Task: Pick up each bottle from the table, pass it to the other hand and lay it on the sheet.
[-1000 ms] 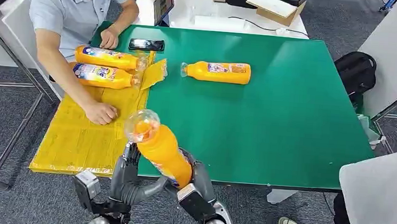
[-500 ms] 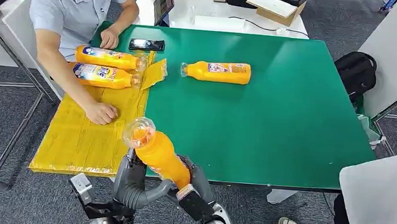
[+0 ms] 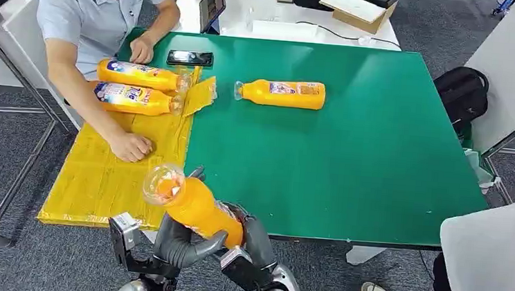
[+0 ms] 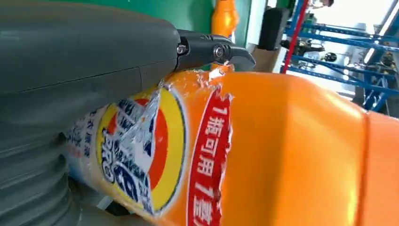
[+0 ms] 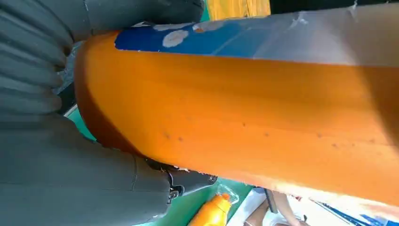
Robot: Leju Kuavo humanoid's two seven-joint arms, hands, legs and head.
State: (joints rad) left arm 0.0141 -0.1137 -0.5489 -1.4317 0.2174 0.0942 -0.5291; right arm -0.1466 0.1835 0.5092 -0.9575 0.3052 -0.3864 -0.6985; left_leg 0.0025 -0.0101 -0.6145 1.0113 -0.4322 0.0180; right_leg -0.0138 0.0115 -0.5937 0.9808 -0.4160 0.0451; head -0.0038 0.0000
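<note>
Held bottle [image 3: 198, 205] hides part of both hands' fingers [image 3: 199, 246].

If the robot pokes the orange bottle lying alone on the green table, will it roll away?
Probably, if poked from the side: the bottle lies on its side on the smooth table. It looks full of orange liquid, so likely heavy. Its plastic probably won't break.

Orange bottles, total four: two [image 3: 137, 75] [image 3: 133, 99] lie side by side on the yellow sheet [image 3: 99, 182] at upper left, one [image 3: 283, 92] lies on the green table [image 3: 350, 167] at upper centre, and one [image 3: 194, 204] is raised at lower centre. Robot hands, total two: left hand [image 3: 176, 240] and right hand [image 3: 251, 241], both at the raised bottle. One yellow sheet, one green table, one black phone [image 3: 190, 58] at upper left, and one seated person [image 3: 95, 14] at upper left.
</note>
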